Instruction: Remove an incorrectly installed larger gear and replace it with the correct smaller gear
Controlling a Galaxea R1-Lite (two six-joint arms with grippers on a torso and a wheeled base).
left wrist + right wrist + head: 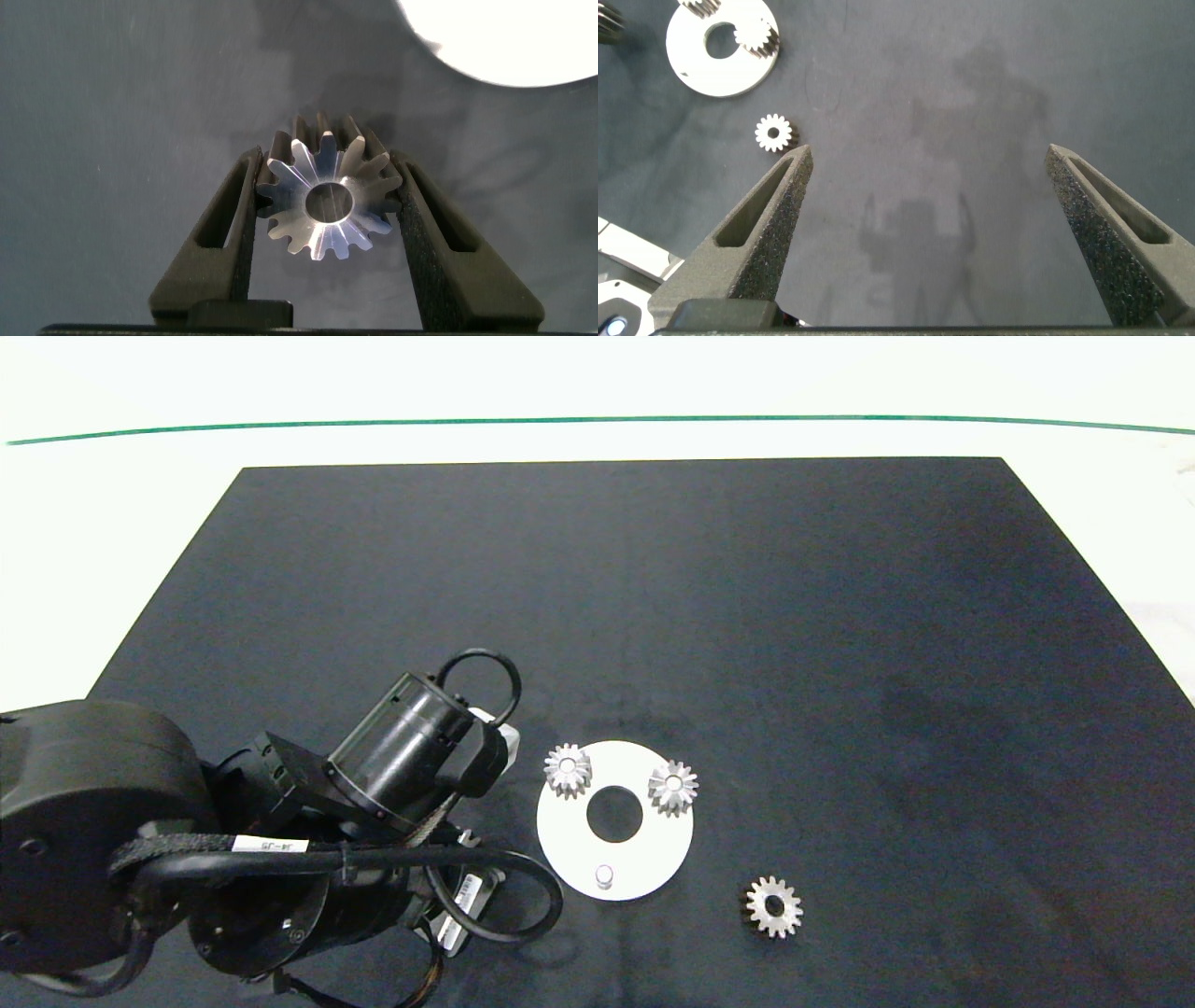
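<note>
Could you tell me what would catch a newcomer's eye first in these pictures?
The white disc near the front of the black mat, carrying two small gears and one bare peg. To its right a loose gear lies flat on the mat. In the left wrist view, the left gripper clamps a pointed-toothed gear just left of the disc; the right gripper hangs open.

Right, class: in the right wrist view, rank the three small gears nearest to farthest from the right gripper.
1. Loose gear, on the mat beside the disc.
2. Gear on the disc's nearer edge.
3. Gear on the disc's far edge.
</note>
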